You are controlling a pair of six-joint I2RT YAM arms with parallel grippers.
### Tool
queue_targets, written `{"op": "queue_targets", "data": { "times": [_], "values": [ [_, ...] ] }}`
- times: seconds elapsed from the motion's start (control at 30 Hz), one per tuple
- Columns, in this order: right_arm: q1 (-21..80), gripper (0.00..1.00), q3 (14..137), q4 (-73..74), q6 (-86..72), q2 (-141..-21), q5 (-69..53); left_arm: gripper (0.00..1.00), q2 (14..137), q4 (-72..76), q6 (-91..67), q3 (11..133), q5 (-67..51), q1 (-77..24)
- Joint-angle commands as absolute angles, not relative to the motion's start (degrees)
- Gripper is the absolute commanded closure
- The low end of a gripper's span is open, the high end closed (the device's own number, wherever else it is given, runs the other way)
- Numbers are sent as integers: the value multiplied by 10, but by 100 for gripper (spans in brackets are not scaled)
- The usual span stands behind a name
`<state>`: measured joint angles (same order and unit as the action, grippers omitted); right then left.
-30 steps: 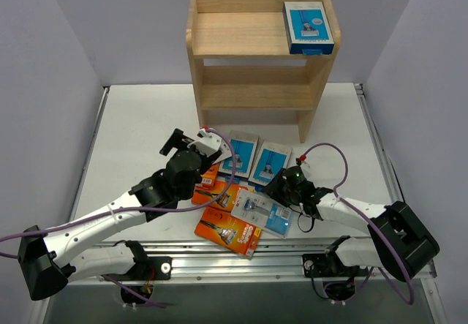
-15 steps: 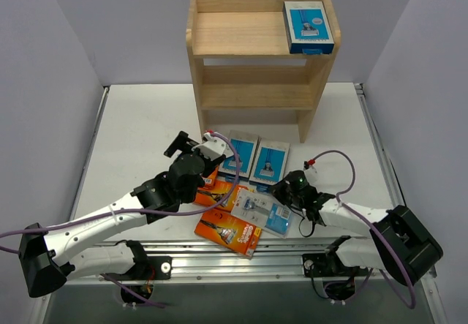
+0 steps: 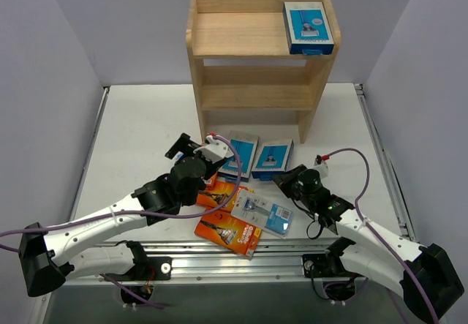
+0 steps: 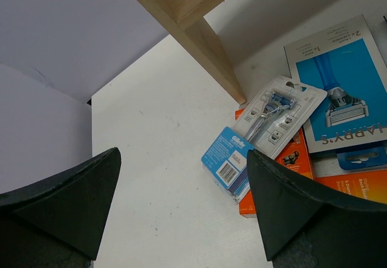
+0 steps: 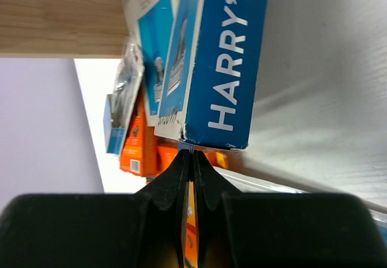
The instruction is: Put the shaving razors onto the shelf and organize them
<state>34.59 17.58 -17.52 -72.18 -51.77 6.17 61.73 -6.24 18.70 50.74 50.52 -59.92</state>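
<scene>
Blue-and-white flat cardboard razor box (image 5: 224, 56) — edge touched by right jaws, pressed together; left jaws apart. Slow levering advised.

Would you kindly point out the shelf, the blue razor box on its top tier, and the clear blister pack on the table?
shelf (image 3: 234, 33), top view, bare top board.
blue razor box (image 3: 308, 27), top view, front face.
clear blister pack (image 3: 265, 212), top view, its middle.

Matt unfinished-wood shelf (image 3: 234, 35), smooth card razor boxes (image 3: 308, 25), clear glossy plastic blister pack (image 4: 275, 114), seemingly matt table (image 3: 139, 134)
</scene>
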Motion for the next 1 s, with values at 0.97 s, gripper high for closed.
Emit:
{"op": "queue_targets", "data": {
  "times": [0.97],
  "values": [
    [313,100,492,-160,-578,-581,-78,6,469,-65,-517,572,-239,-280]
  ]
}}
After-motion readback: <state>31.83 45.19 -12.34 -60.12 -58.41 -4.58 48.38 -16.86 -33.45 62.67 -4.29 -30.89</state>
